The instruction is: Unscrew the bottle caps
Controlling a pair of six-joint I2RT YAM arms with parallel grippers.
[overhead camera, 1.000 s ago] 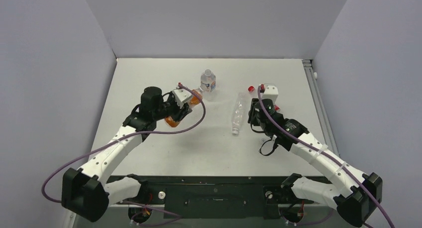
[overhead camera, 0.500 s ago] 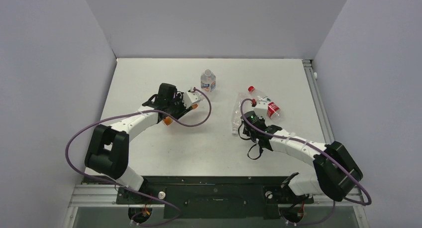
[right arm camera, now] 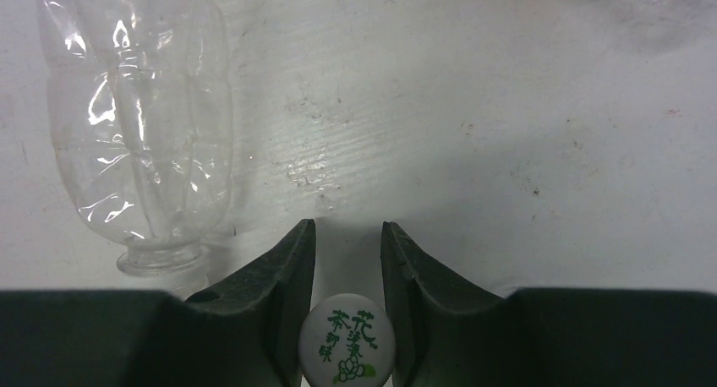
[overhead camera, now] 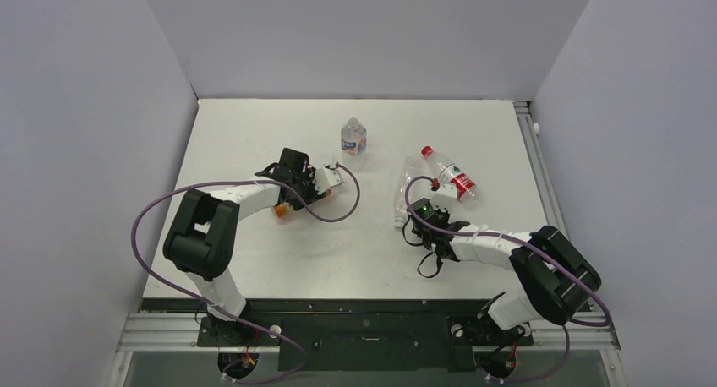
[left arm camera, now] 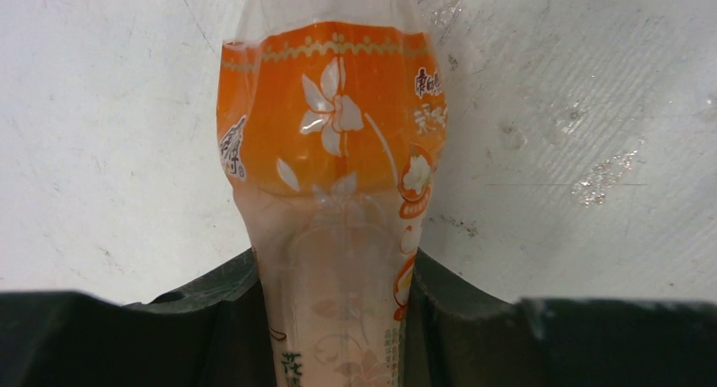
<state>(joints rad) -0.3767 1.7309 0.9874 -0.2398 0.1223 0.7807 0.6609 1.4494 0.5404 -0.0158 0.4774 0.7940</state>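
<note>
- Top view: the left gripper (overhead camera: 304,182) lies low over the table (overhead camera: 245,133), closed round the orange bottle (overhead camera: 283,208). The right gripper (overhead camera: 433,199) is just beside the lying clear bottle (overhead camera: 404,188). Farther back, a small upright bottle (overhead camera: 353,139) wears a whitish cap (overhead camera: 354,122). The red cap (overhead camera: 427,151) is on a red-labelled bottle (overhead camera: 455,180) lying on its side.
- Left wrist view: the jaws clamp the narrow waist of the orange bottle. Its cap is out of sight, and the bottle looks empty through the film.
- Right wrist view: the jaws stand close together, pinching a white printed cap (right arm camera: 347,346) across its rim, deep between the fingers. The clear bottle is crumpled and empty, and its mouth is bare.
- Handling, as a judgement: the caps are light, stiff and small, so they are best gripped squarely across the rim. The bottles are thin and will likely buckle, so they should be braced near the neck.
</note>
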